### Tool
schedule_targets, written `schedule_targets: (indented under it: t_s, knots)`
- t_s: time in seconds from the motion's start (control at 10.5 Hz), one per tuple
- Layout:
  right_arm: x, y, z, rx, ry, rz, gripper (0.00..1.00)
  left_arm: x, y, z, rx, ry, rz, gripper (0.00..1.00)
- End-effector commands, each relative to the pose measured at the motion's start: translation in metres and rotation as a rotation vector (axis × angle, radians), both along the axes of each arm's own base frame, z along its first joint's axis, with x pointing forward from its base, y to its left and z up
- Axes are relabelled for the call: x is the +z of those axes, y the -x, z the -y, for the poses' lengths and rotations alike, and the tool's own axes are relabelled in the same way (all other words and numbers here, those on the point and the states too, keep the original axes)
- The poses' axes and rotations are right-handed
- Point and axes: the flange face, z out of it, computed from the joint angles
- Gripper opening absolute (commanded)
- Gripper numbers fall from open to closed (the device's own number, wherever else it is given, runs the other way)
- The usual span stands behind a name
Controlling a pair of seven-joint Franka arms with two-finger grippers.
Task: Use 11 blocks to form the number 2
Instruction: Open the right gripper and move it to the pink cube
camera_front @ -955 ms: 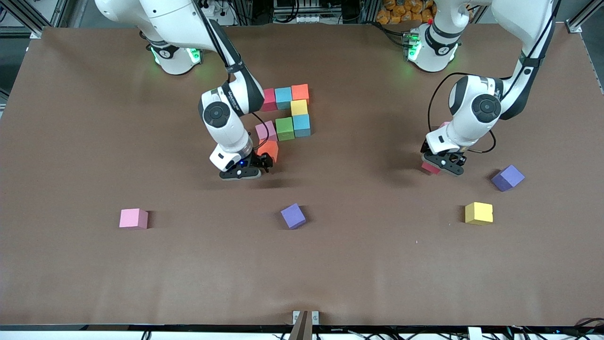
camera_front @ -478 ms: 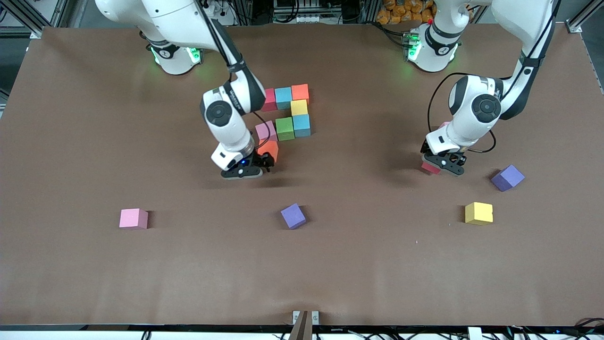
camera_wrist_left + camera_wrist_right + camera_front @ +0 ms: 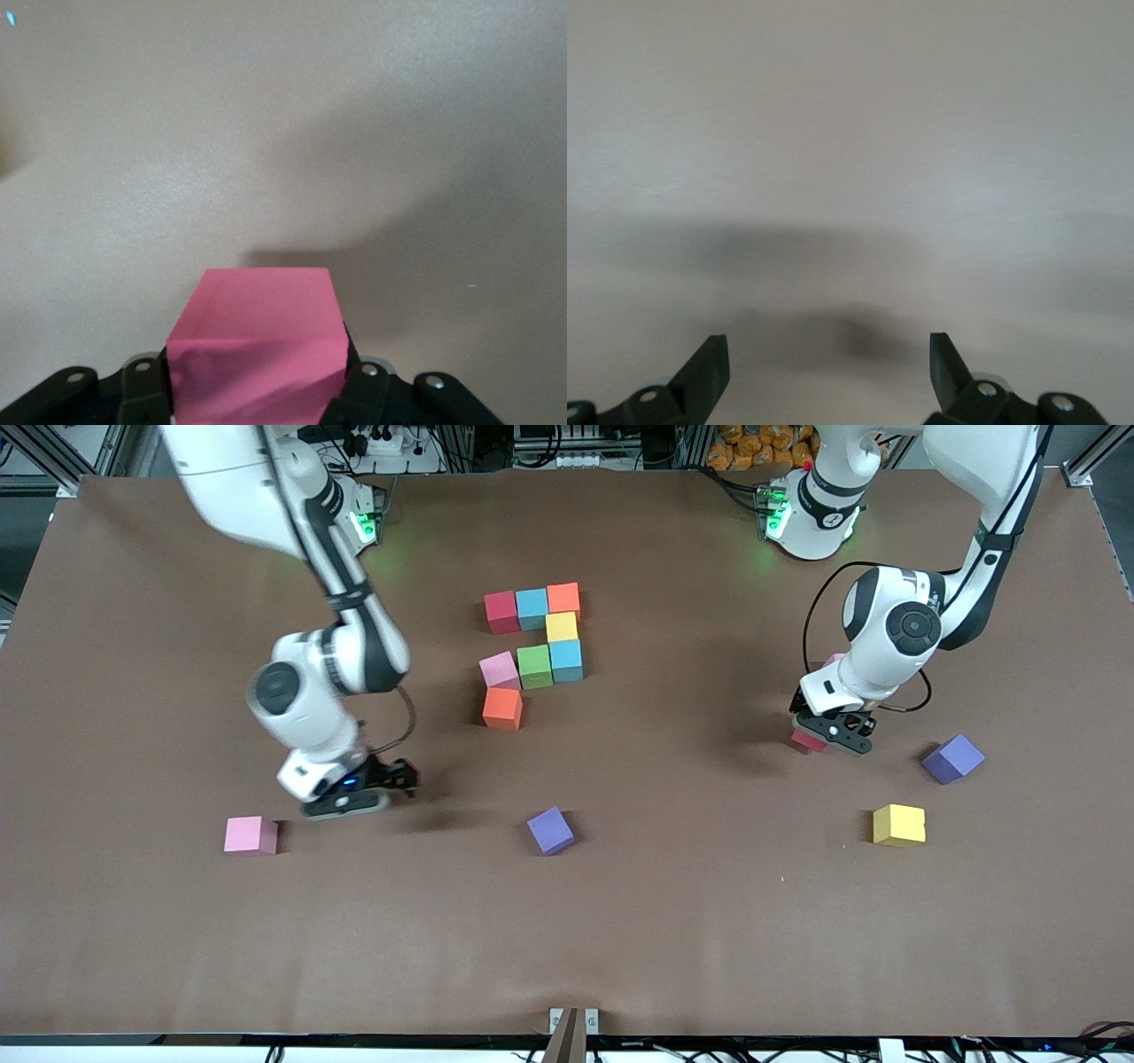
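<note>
Eight blocks grouped mid-desk [image 3: 177, 957], toward the bases: red [image 3: 501, 611], blue [image 3: 532, 607] and orange [image 3: 563, 599] touching in a row; yellow [image 3: 561, 627] just below the orange; a second blue [image 3: 566, 660], green [image 3: 534, 666] and pink [image 3: 499, 670] in the next row; a second orange [image 3: 502, 708] nearer the camera, against the pink one's lower edge.

Left gripper [image 3: 831, 731] low at the left arm's end of the desk, jaws closed partway on a pink-red block [image 3: 257, 350], clamped on two sides; block's lower edge just visible in the front view [image 3: 807, 740], whether touching the desk or lifted not clear.

Right gripper [image 3: 400, 778] low over bare desk toward the right arm's end, jaws spread wide, nothing between them; fingertips [image 3: 709, 363] apart over plain surface in the wrist view.

Loose on the desk, nearer the camera: a pink block [image 3: 251, 835] near the right gripper, a purple cube [image 3: 550, 830] in the middle, a yellow block [image 3: 898, 825] and a second purple cube [image 3: 953, 758] toward the left arm's end, near the left gripper.
</note>
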Motion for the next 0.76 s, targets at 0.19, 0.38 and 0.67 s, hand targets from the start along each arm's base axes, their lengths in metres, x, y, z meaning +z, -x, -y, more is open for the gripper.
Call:
schedule_targets:
  t_s: [0.19,0.38,0.67]
  knots:
    - [0.031,-0.023,0.107,0.143,0.042,-0.008,1.0,0.066,-0.045,0.052,0.112,0.047,-0.023,0.0]
    - [0.03,-0.035,0.135,0.2,0.073,0.009,1.0,0.094,-0.059,0.092,0.166,0.086,-0.009,0.0]
    - [0.027,-0.038,0.168,0.226,0.085,0.009,1.0,0.121,-0.073,0.171,0.25,0.142,-0.018,0.0]
